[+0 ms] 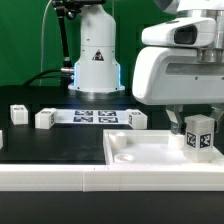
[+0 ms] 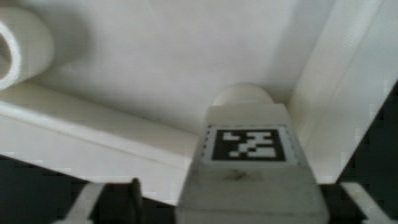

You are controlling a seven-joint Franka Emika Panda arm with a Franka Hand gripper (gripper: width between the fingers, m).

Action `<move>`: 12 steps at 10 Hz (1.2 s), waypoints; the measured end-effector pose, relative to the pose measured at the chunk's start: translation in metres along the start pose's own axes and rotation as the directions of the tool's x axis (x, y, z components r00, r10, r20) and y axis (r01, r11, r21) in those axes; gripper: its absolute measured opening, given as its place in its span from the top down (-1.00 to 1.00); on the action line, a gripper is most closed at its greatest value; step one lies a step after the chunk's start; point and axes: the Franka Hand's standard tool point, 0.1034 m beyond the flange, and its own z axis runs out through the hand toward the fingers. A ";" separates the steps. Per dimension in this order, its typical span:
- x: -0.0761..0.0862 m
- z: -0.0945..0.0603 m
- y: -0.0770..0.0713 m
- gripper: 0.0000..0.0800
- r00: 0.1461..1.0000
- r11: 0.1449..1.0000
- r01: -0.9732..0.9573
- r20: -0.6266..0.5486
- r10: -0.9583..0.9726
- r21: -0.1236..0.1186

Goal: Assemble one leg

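My gripper is closing on the leg, a small white block with a black-and-white tag on its face. The leg stands upright on the right part of the large flat white panel, near the panel's right edge. In the wrist view the leg fills the middle between my dark fingers. Its narrow rounded end points down at the panel, close to a raised rim. The gripper is only partly in that view.
Three more white legs stand on the black table behind the panel. The marker board lies between them. The robot base stands at the back. A round raised feature shows on the panel.
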 end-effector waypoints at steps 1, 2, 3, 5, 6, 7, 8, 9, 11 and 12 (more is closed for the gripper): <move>0.000 0.000 0.000 0.04 1.000 1.000 -0.006 0.001 0.006 0.000; -0.001 0.001 0.000 0.27 1.000 1.000 -0.031 0.002 0.031 0.000; -0.001 0.001 0.000 0.27 1.000 1.000 -0.031 0.002 0.031 0.000; -0.001 0.002 0.002 0.27 0.979 0.979 -0.206 -0.004 0.206 0.003; 0.000 0.003 0.002 0.27 0.953 0.953 -0.303 -0.012 0.303 0.004; 0.000 0.003 0.000 0.27 0.911 0.911 -0.412 -0.014 0.412 0.007; 0.001 0.002 -0.005 0.27 0.837 0.837 -0.548 -0.012 0.548 0.011; 0.001 0.002 -0.005 0.27 0.790 0.790 -0.613 -0.011 0.613 0.012; 0.001 0.003 -0.012 0.27 0.572 0.572 -0.820 -0.003 0.820 0.015; 0.000 0.003 -0.012 0.27 0.446 0.446 -0.895 0.003 0.895 0.019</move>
